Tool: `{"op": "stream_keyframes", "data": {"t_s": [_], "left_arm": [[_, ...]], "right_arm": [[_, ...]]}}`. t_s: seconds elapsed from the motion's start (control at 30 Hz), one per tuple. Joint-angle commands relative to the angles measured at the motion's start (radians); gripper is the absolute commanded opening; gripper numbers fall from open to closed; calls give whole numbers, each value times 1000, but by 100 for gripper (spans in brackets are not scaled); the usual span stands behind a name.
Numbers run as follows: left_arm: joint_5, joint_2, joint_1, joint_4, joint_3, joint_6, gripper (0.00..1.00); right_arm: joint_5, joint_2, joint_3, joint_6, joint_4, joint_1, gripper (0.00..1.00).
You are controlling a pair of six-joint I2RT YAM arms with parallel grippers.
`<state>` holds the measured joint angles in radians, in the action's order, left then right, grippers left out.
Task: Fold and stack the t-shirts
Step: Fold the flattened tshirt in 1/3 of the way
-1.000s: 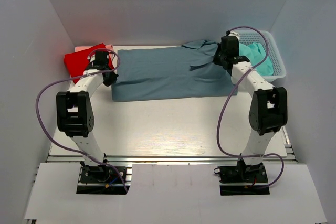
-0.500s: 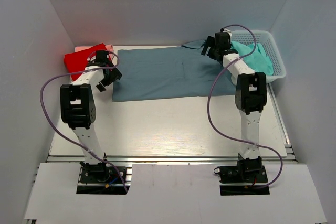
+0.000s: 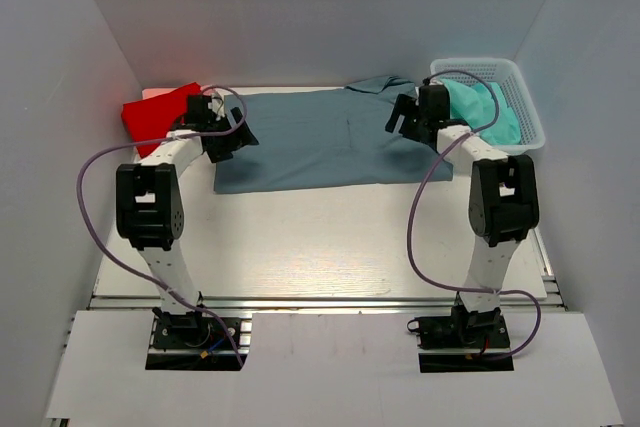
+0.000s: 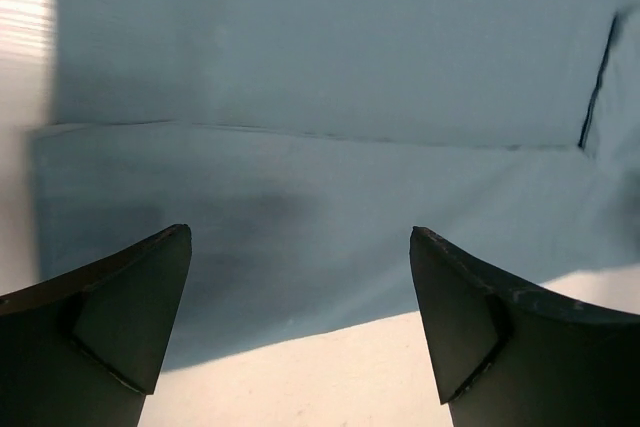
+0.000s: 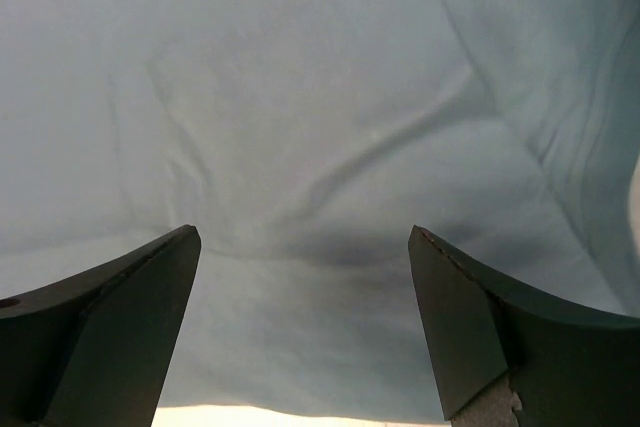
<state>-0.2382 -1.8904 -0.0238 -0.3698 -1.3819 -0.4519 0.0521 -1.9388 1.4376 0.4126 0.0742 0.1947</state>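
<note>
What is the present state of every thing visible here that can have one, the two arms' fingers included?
Dusty blue-grey cloth t-shirt: lying flat, partly folded, not held.
Red cloth t-shirt: folded, at the far left.
White plastic mesh basket: upright, not empty.
Teal cloth t-shirt: crumpled inside that basket.
Left fingers: open, empty, above the blue-grey t-shirt.
Right fingers: open, empty, above the blue-grey t-shirt.

My white table carries the dusty blue-grey shirt, which lies flat directly beneath my left pincer and my right pincer. Left of my left pincer lies the folded red shirt. Just right of my right pincer stands the white mesh basket.
</note>
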Motion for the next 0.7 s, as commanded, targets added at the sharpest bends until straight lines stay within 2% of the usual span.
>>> {"op": "stream_keyframes", "data": {"t_s": [0.0,0.13,0.23,0.43,0.47,0.5,0.57,0.67], "left_arm": [[-165,-88,-7,29,1,45,100],[-194,-131,-7,11,20,55,100],[-171,-99,-7,0,92,55,100],[-124,13,13,-24,291,55,100],[-115,31,13,-37,331,55,100],[-101,49,13,-52,351,64,100],[-32,123,-7,-70,414,55,100],[-42,229,-7,-81,528,29,100]], "right_arm": [[-18,-40,-39,21,-21,-3,90],[-29,-72,-72,81,4,-6,90],[-32,-32,-153,123,-5,-6,90],[-102,99,-460,216,-11,2,90],[-121,159,-492,222,-11,2,90],[-132,178,-600,239,-13,2,90],[-146,291,-666,258,-7,18,90],[-152,453,-807,270,41,40,90]]}}
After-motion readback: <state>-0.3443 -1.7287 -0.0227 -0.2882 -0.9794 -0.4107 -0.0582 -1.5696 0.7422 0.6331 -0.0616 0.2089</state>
